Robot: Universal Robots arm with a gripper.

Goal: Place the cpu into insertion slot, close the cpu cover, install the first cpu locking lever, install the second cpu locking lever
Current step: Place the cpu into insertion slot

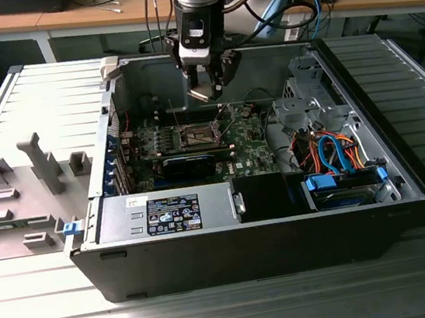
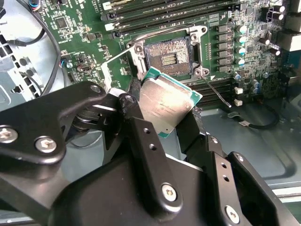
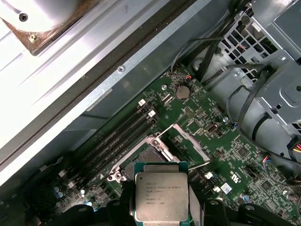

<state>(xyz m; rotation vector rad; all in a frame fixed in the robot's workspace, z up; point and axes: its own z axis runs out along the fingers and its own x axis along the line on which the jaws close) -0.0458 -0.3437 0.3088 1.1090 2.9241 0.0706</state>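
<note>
My pincer (image 2: 160,115) grips the cpu (image 3: 161,197) by opposite edges, a light, stiff, fragile chip I'd judge, above the open insertion slot (image 2: 167,57).

No wording can be made out: the cpu (image 3: 162,197) carries several lines of fine print on its metal top, and a black label (image 1: 173,213) with tiny symbols sits on the grey power supply box (image 1: 118,218).

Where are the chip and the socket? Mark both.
chip (image 2: 167,106): second wrist view, middle of its silvery metal top.
socket (image 2: 167,57): second wrist view, its dark centre.
</note>
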